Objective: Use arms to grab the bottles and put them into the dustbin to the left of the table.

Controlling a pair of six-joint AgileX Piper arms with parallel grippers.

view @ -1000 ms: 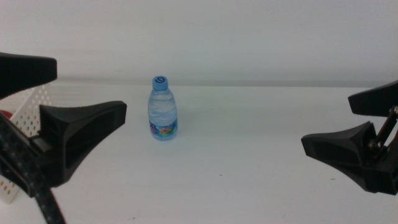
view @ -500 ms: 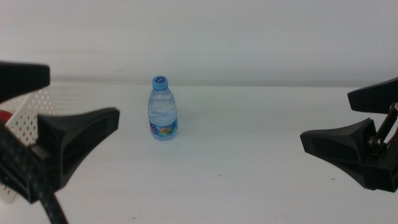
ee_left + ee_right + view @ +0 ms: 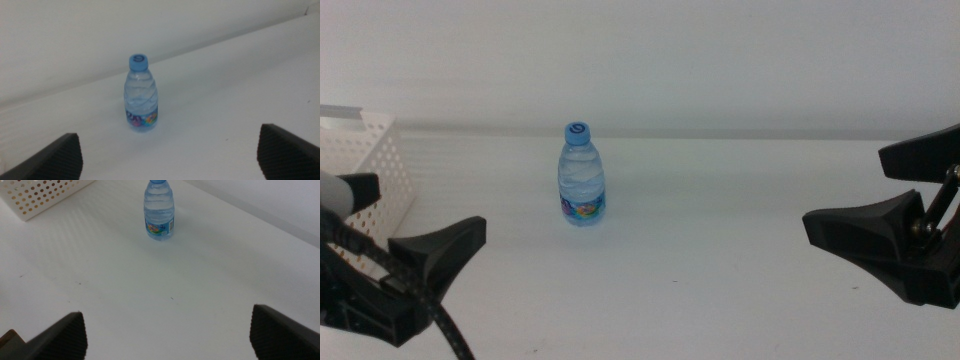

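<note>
Left gripper (image 3: 400, 225) dropped lower, jaws apart, empty.

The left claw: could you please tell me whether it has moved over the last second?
Yes. The left claw has dropped and pulled back leftward from the standing bottle, uncovering the dustbin.

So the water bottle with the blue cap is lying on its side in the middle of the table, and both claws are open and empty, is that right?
Not quite. The bottle stands upright, cap on top, as the middle view shows. The rest holds: it is in the middle of the table, and the left claw and right claw are both open and empty.
</note>
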